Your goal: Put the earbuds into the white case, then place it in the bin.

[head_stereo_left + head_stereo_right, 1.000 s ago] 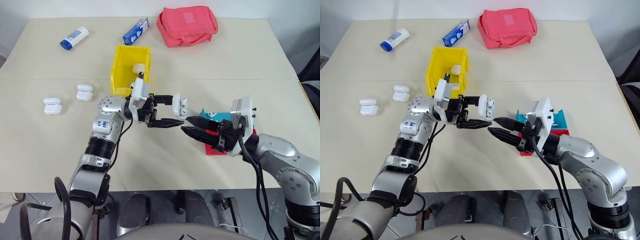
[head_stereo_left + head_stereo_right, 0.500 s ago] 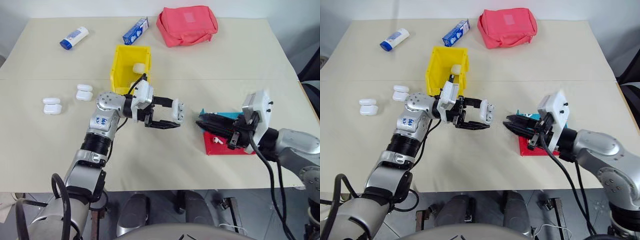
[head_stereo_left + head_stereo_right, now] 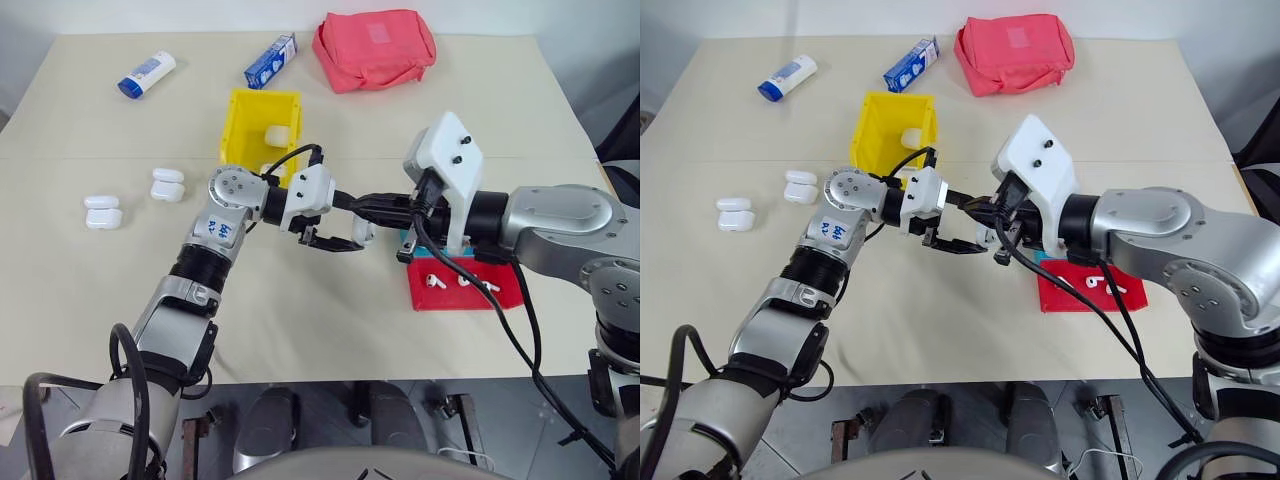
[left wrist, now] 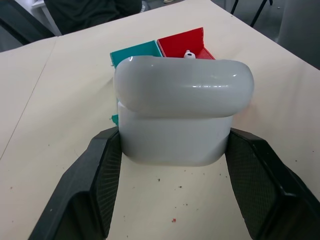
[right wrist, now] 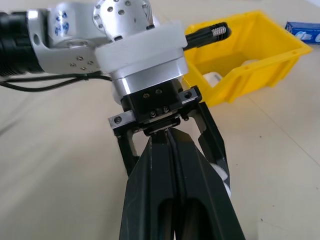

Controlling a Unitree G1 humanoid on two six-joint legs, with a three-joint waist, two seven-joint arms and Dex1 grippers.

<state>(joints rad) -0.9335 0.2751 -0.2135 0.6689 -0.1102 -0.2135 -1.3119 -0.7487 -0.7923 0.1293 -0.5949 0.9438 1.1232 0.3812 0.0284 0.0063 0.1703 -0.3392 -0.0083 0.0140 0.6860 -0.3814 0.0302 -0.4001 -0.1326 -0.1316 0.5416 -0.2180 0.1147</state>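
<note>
The white case [image 4: 180, 120] hangs above the beige table [image 3: 100, 290].

The bin [image 3: 245, 125] is bright yellow. The white case [image 4: 182, 117] is glossy white, clamped between black fingers [image 4: 97, 172]. Near right, one tray [image 3: 465, 293] is red and the other tray [image 4: 135, 51] teal. Far across the beige table [image 3: 500, 110]: a pink-red pouch [image 3: 375, 48], a blue-and-white carton [image 3: 272, 61] and a white tube with a blue cap [image 3: 147, 75].
</note>
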